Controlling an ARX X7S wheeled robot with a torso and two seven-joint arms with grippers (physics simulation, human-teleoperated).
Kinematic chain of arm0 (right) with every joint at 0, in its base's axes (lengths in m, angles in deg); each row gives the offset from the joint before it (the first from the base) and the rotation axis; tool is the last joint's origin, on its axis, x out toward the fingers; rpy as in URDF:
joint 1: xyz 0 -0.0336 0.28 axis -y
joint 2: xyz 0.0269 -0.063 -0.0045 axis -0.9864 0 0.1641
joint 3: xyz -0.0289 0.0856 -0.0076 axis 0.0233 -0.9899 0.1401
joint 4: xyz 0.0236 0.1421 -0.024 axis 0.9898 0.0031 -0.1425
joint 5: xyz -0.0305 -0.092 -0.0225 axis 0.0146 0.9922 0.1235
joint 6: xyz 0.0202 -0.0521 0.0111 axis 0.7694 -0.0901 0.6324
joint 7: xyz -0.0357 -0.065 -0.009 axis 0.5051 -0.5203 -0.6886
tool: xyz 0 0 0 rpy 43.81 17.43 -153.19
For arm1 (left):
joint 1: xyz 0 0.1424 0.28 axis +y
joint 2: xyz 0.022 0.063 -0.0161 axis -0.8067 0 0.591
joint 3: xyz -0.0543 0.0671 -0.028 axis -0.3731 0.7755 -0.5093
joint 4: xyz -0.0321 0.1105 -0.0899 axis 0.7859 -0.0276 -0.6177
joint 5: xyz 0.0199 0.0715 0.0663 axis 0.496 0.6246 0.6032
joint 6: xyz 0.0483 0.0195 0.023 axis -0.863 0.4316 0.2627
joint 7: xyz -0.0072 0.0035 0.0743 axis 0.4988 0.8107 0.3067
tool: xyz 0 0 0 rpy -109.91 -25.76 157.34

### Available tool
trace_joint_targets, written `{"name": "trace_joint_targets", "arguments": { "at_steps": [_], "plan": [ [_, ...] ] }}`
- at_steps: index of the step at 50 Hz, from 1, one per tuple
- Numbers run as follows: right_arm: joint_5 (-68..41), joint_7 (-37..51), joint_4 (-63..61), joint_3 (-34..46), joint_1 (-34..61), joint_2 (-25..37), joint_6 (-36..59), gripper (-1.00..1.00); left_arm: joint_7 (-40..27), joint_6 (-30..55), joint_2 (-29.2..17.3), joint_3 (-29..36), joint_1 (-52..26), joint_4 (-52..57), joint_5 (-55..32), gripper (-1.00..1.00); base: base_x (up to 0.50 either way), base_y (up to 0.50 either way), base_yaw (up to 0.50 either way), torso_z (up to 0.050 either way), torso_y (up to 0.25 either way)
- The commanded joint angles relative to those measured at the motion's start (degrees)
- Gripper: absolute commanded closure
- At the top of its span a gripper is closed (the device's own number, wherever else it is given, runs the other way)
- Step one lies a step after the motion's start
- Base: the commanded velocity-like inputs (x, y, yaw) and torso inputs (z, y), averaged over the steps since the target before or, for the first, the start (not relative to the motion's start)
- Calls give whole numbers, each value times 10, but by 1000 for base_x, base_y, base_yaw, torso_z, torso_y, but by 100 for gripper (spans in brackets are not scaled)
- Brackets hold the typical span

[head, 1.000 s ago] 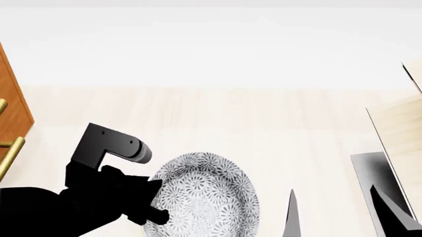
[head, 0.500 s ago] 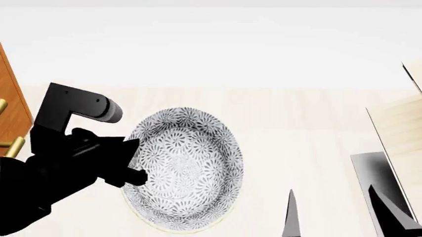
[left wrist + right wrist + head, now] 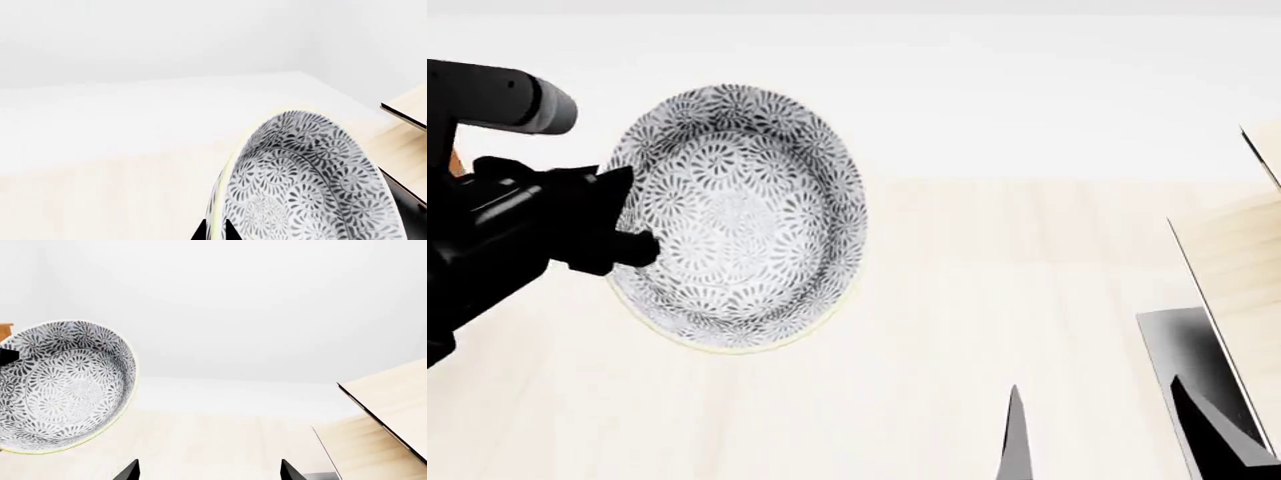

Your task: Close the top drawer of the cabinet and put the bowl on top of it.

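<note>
The bowl (image 3: pixel 741 215), white with a fine grey leaf-flower pattern, hangs tilted in the air with its inside facing the head camera. My left gripper (image 3: pixel 627 232) is shut on its left rim. In the left wrist view the two fingertips (image 3: pixel 231 232) pinch the rim of the bowl (image 3: pixel 307 185). My right gripper (image 3: pixel 209 472) stands open and holds nothing, low at the right (image 3: pixel 1114 440), far from the bowl (image 3: pixel 63 385). Of the cabinet only a reddish-brown sliver (image 3: pixel 5 332) shows behind my left arm. The top drawer is hidden.
A pale wood structure (image 3: pixel 1241 260) on a dark base (image 3: pixel 1181 350) stands at the right edge, close to my right gripper. It also shows in the right wrist view (image 3: pixel 393 400). Pale wood floor lies below, with a white wall behind.
My left arm has lifted the bowl up and to the left, from low centre to the upper left. The arm now covers the cabinet's edge and brass handles. The right gripper has not moved.
</note>
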Motion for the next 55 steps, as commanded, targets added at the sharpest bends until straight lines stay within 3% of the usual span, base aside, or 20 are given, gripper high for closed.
{"name": "trace_joint_targets", "arguments": {
  "at_steps": [1, 24, 55],
  "plan": [
    [2, 0, -1, 1, -4, 2, -5, -100, -39, 5, -9, -39, -37, -3, -22, 100, 0, 0, 0, 0, 0],
    [-14, 17, -12, 5, 6, 14, -5, -100, -74, 28, -35, -77, -87, -6, -70, 100, 0, 0, 0, 0, 0],
    [-5, 16, -2, 24, 14, 16, -11, -100, -63, 14, -56, -87, -95, -24, -64, 100, 0, 0, 0, 0, 0]
  ]
}}
